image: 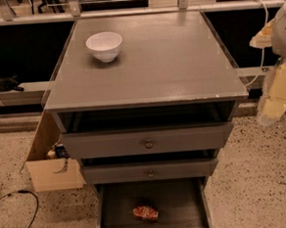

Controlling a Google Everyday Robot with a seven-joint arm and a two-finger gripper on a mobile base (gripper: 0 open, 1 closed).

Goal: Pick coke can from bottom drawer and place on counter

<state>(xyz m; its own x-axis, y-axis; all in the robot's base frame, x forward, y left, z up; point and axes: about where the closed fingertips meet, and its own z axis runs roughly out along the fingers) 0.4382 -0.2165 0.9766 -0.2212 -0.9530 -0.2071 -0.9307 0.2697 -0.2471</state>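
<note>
**Can sits low and left of hand, bottom drawer open**

Coke can point(145, 213) is on the floor of the bottom drawer point(181, 201), lying on its side, a little left of the drawer's centre. Its long axis runs roughly across the drawer's width, slightly skewed.

Hand point(272, 104) is at the far right of the camera view, beside the bench point(169, 65) and about level with its front edge. So the can lies well down and to the left of it, below the two upper drawers point(147, 141).

Hand opening: fully open. It isn't on the can and touches nothing I can make out.

My read is that the reach hasn't started. The approach has to drop in front of the cabinet and come in from above, closing across the can's short side.

White bowl point(104, 46) is at the bench's back left, and the rest of the top is free for the place.
</note>
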